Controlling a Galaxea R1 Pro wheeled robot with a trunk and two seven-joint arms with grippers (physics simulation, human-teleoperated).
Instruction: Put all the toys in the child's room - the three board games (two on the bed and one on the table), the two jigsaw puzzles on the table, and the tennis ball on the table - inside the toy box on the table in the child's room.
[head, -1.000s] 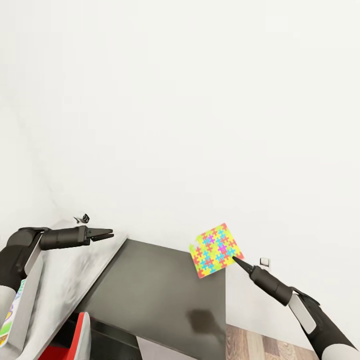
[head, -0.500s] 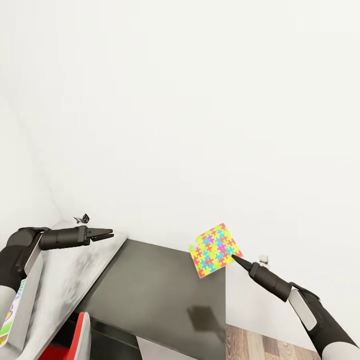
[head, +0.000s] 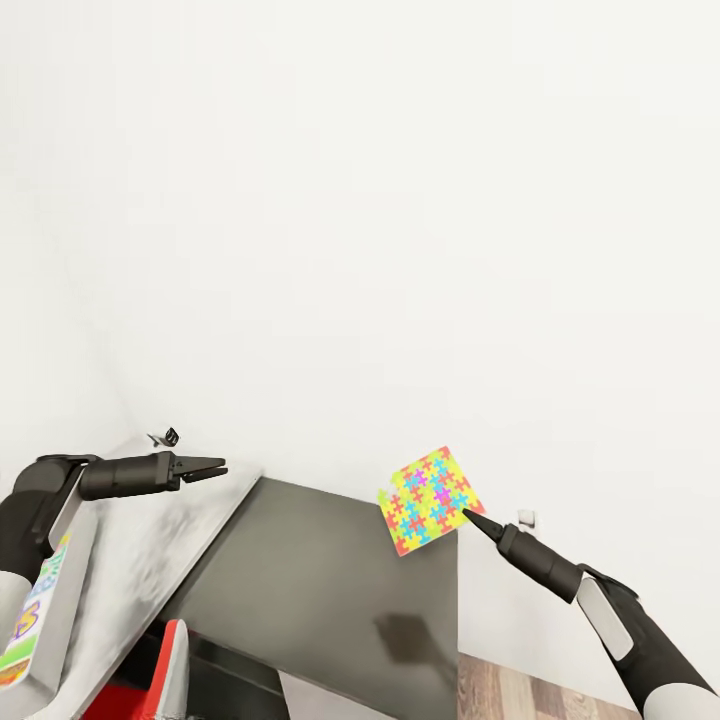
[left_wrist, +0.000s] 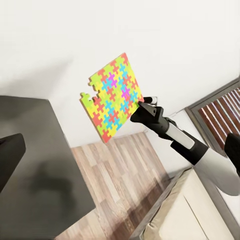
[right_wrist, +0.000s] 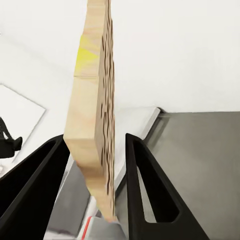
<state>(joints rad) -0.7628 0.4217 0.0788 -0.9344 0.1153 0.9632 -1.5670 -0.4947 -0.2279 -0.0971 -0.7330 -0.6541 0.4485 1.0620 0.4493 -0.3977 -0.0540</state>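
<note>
**Desk:** Puzzle first. Where is it?

**Photographer:** Jigsaw puzzle, a flat board of yellow, pink, blue and green interlocking pieces, held in the air above the far right corner of the dark-grey cabinet section, tilted on one corner against the white wall. Its shadow falls on the cabinet top below.

**Desk:** Who has it?

**Photographer:** Right gripper. The right wrist view shows its two black fingers clamped on the board's tan edge, one on each face. The left wrist view shows the same grasp from the other side, with wood-plank floor beneath.

**Desk:** And the left arm?

**Photographer:** Left gripper hangs over the pale speckled table, pointing toward the cabinet, holding nothing. Its fingers stand wide open.

**Desk:** Anything else in frame?

**Photographer:** A board game with colourful print at the lower left edge on the table, and part of a red object below the table's edge, too cropped to name
</note>
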